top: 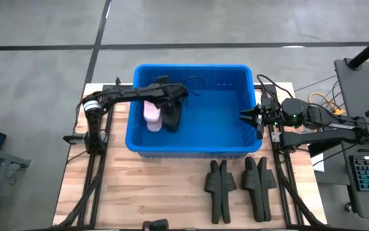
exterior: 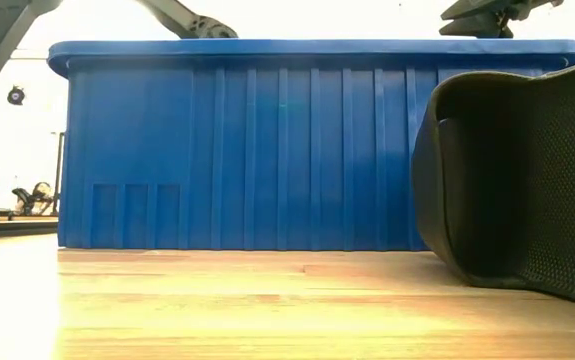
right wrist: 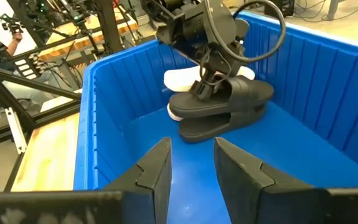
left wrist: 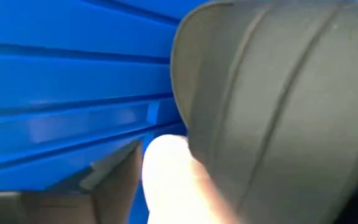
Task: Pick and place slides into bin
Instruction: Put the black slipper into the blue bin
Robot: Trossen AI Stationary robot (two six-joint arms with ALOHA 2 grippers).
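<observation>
The blue bin [top: 194, 144] stands at the table's middle and also shows in the low view [exterior: 267, 150]. My left gripper [right wrist: 208, 86] reaches down into the bin's left half and is opening on a black slide [right wrist: 228, 109]. This slide lies on another black slide, beside two pale pink slides [top: 152, 115] on the bin's floor; the pink ones also show in the right wrist view [right wrist: 182, 78]. My right gripper [right wrist: 194, 165] is open and empty above the bin's right rim [top: 258, 122], pointing into the bin. My left gripper is letting go of the black slide's broad strap [right wrist: 223, 92], at the strap's edge. The fingers come from above, slanting down. The slide sits roughly level, sole down, over the other black slide; whether it is lifted clear I cannot tell.
Two pairs of black slides [top: 221, 185] [top: 258, 185] lie on the wooden table in front of the bin, toward the near right. One of them fills the low view's right side [exterior: 527, 180]. The bin's right half is bare floor [top: 219, 122].
</observation>
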